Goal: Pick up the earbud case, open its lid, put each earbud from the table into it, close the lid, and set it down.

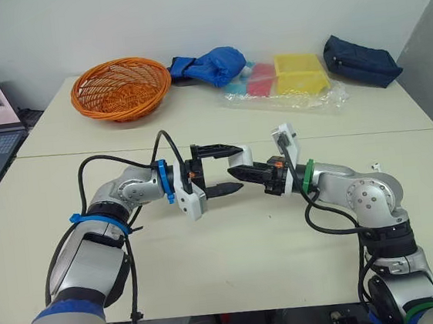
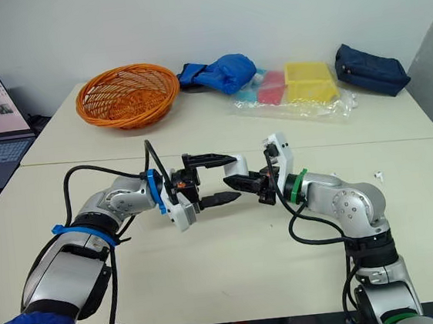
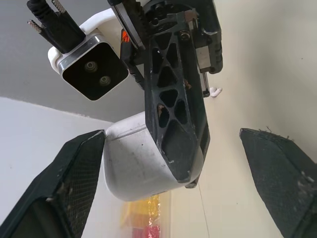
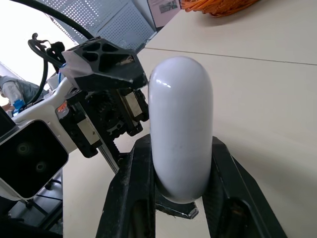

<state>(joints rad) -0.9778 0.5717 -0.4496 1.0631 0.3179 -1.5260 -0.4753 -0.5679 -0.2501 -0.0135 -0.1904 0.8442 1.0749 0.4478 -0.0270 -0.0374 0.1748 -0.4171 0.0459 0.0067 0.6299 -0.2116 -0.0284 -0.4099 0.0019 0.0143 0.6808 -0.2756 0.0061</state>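
Holding the white earbud case (image 4: 181,114) clamped between its two fingers, our right tool (image 4: 179,148) sits above the worktop (image 1: 233,245). Our left tool (image 1: 219,169) faces it, fingers spread wide, one on either side of the case. Farther right on the worktop we see a small white speck, probably an earbud (image 1: 373,165).

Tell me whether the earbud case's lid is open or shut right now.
Shut: the earbud case held in the right gripper shows one smooth, rounded white shell, with no raised lid or gap.
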